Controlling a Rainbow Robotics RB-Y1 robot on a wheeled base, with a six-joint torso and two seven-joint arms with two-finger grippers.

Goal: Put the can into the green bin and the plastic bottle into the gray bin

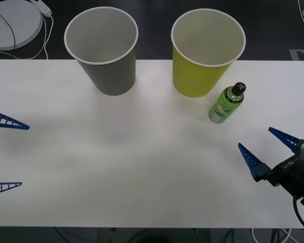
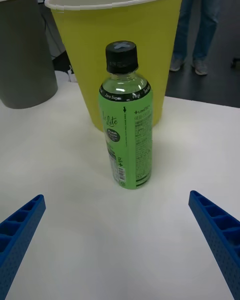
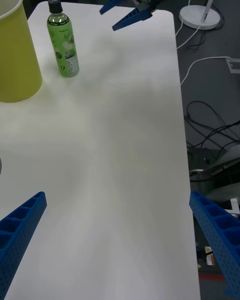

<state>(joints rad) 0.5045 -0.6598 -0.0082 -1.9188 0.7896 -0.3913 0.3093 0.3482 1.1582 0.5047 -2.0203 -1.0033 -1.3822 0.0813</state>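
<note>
A small bright green plastic bottle with a black screw cap (image 1: 225, 104) stands upright on the white surface (image 1: 142, 167), just beside the large yellow-green paper cup (image 1: 205, 55) and toward the surface's right edge. That cup and a large gray paper cup (image 1: 104, 50) stand apart along the far edge, both upright and open-topped. The right hand (image 1: 267, 146) hovers near the right edge, its blue ribbed fingers (image 2: 217, 235) spread wide and pointed at the bottle, not touching it. The left hand (image 1: 5, 154) sits at the left edge, fingers likewise spread, holding nothing.
</note>
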